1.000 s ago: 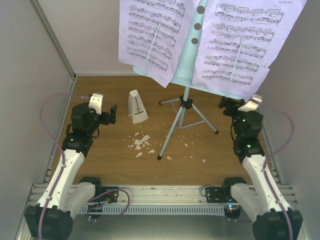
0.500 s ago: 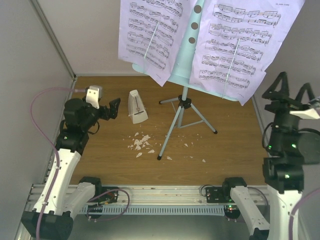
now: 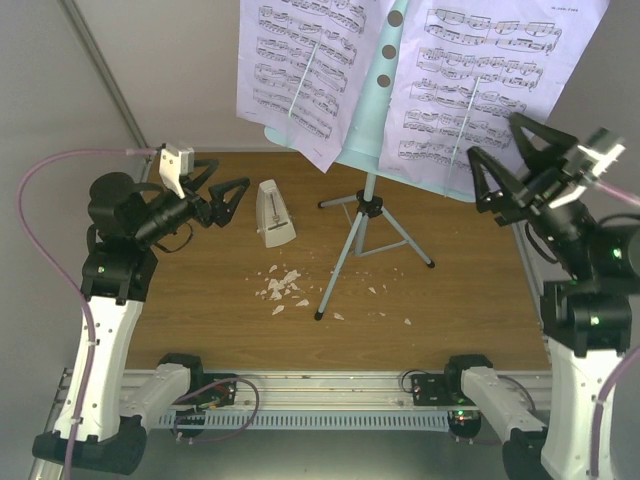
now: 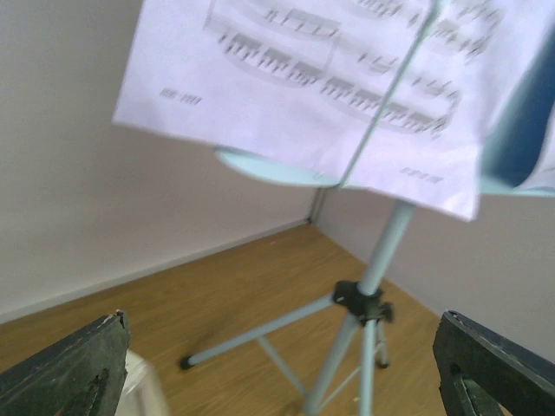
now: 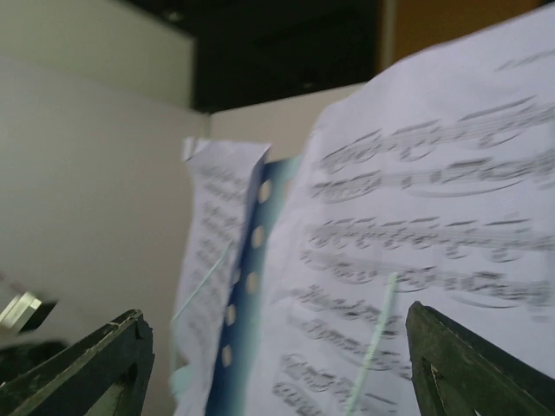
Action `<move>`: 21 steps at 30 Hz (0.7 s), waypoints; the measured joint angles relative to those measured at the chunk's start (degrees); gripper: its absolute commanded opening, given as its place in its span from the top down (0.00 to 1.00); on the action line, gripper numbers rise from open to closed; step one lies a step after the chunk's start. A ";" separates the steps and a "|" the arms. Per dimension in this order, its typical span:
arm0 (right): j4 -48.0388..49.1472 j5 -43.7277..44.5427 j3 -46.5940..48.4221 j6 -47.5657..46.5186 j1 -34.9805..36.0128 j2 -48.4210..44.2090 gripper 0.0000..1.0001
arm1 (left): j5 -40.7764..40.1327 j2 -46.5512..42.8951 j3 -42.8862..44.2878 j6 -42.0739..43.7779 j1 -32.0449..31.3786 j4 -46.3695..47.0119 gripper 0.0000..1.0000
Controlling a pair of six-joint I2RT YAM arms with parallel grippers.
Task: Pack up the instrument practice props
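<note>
The pale blue perforated music stand (image 3: 372, 110) stands on tripod legs (image 3: 345, 255) mid-table. Two white sheet-music pages (image 3: 300, 70) (image 3: 490, 80) lie on its desk under thin retainer wires. The small white pyramid metronome (image 3: 274, 214) stands on the wooden floor left of the tripod. My left gripper (image 3: 222, 185) is open and empty, raised left of the metronome; its view shows the left page (image 4: 303, 87) and the tripod hub (image 4: 360, 299). My right gripper (image 3: 505, 160) is open and empty, raised just right of the right page, which fills the right half of its view (image 5: 416, 260).
Small white crumbly scraps (image 3: 282, 287) lie on the wooden floor (image 3: 200, 320) left of the tripod foot, with a few more scraps (image 3: 405, 320) to the right. Grey walls (image 3: 60, 130) close in both sides and the back.
</note>
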 measured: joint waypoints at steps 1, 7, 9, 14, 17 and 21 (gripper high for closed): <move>0.09 -2.82 0.24 0.44 0.00 1.31 0.21 | 1.05 0.00 0.98 -0.57 0.00 0.07 0.05; -1.86 -11.30 1.25 3.23 0.50 8.09 0.25 | 5.99 0.35 5.33 -3.37 -0.44 0.72 0.06; -3.30 -11.28 2.69 3.63 1.88 9.84 0.26 | 6.93 1.14 6.29 -3.96 -0.83 1.05 0.07; -8.15 -6.23 8.26 2.64 12.35 13.64 0.30 | 7.67 4.96 9.99 -5.03 -4.17 1.68 0.08; -9.90 -0.74 11.56 0.87 19.96 15.87 0.29 | 6.49 8.66 13.07 -4.83 -8.44 1.40 0.07; -11.69 6.40 12.48 -1.42 26.14 17.38 0.30 | 4.44 13.11 18.43 -4.37 -12.50 1.11 0.08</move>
